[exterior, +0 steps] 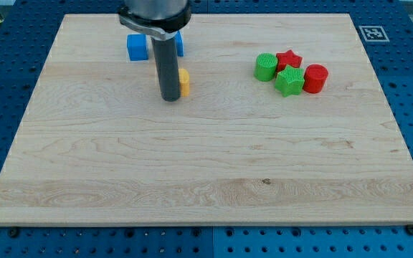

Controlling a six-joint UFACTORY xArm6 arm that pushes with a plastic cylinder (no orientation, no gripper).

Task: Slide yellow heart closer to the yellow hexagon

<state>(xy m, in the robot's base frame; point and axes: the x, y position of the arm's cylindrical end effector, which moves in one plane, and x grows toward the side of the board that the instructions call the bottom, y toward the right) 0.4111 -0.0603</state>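
Observation:
My tip [171, 98] rests on the wooden board [206, 179] in the upper left part of the view. A yellow block [184, 82] sits right behind it on its right side, mostly hidden by the rod, so I cannot make out its shape. I see only this one yellow block; any other yellow block is hidden or out of view.
A blue cube [136, 47] lies near the view's top left, and a second blue block [178, 43] shows partly behind the rod. At the upper right sit a green cylinder [266, 67], a red star [289, 59], a green star [290, 82] and a red cylinder [315, 78].

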